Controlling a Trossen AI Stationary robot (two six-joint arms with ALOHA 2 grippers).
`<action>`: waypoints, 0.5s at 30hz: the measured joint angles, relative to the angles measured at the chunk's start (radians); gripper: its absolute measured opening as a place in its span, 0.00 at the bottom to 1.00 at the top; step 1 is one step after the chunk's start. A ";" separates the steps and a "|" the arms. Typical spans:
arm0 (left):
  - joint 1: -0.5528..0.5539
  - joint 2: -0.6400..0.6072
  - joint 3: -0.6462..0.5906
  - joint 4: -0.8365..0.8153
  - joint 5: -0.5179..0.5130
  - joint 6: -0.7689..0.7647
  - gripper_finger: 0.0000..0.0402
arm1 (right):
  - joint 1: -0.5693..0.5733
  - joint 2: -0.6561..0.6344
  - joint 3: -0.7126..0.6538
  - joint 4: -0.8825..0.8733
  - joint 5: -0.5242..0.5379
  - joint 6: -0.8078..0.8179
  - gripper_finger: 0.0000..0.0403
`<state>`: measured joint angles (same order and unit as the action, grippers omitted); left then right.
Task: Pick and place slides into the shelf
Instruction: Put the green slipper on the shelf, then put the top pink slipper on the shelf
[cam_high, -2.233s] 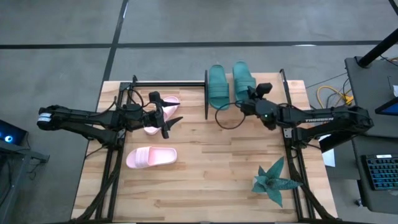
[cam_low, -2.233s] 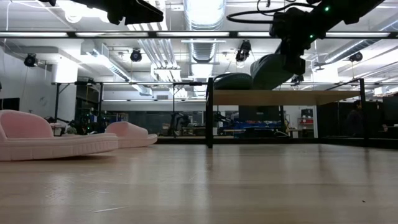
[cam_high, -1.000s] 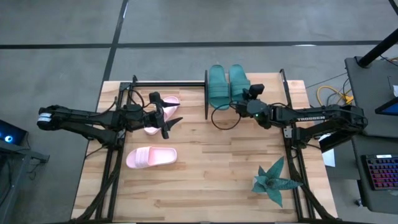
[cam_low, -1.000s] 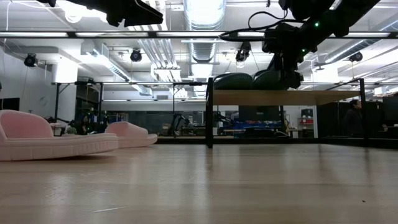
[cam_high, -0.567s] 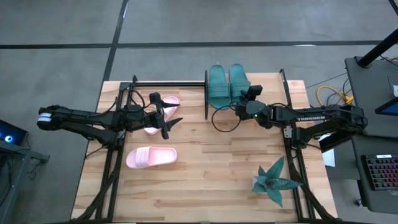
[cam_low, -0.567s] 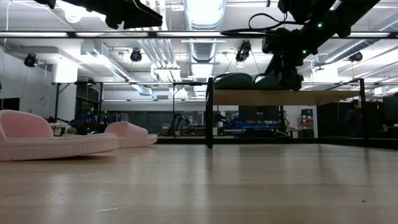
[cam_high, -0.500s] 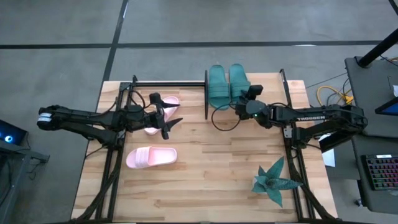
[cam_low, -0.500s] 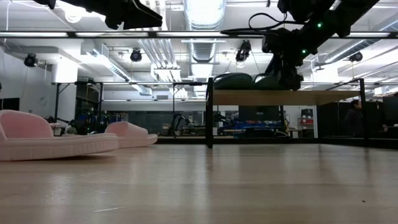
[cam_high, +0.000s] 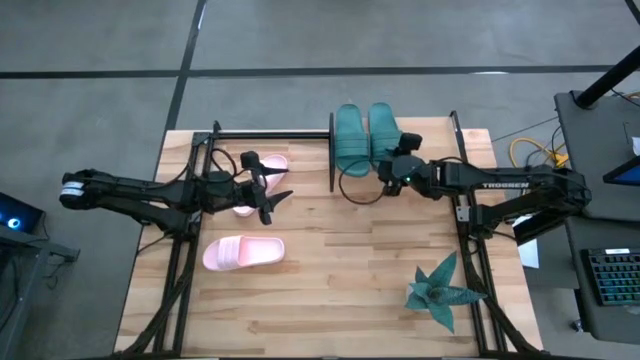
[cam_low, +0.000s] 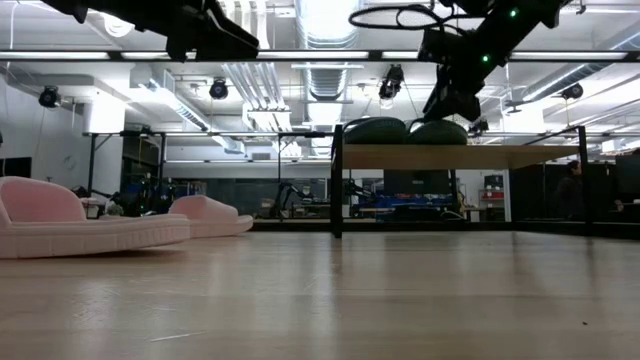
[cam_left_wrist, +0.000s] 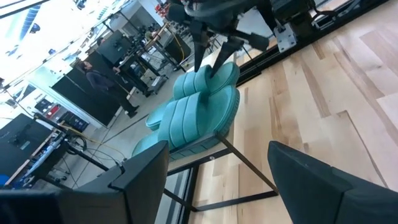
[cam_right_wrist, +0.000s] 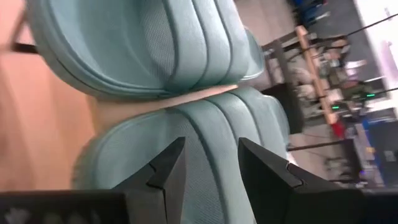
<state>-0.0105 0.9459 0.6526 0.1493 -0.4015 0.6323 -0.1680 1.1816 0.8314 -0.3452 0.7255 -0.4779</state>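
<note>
The right gripper (cam_high: 391, 172), fingers parted and empty, hovers over two teal foam slides (cam_high: 368, 134) on the wooden shelf (cam_low: 450, 156); the left gripper (cam_high: 270, 190), open, is beside a pink slide (cam_high: 262, 166).

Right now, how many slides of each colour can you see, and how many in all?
Teal slides: 2, side by side on the shelf, one and the other.
Pink slides: 2, on the table, one in the open and one partly under the left arm.
Total: 4
</note>
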 joint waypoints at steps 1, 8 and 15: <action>0.000 0.000 -0.001 0.000 0.000 0.000 0.64 | 0.000 0.000 0.012 -0.017 -0.020 0.019 0.33; 0.000 0.000 -0.001 0.000 0.000 -0.039 0.64 | 0.046 0.000 0.098 -0.037 -0.115 0.219 0.31; 0.000 0.000 -0.005 0.000 0.001 -0.226 0.64 | 0.159 0.000 0.122 0.031 -0.392 0.306 0.27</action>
<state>-0.0109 0.9459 0.6472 0.1494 -0.4006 0.4065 -0.0091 1.1812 0.9534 -0.3141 0.3339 -0.1715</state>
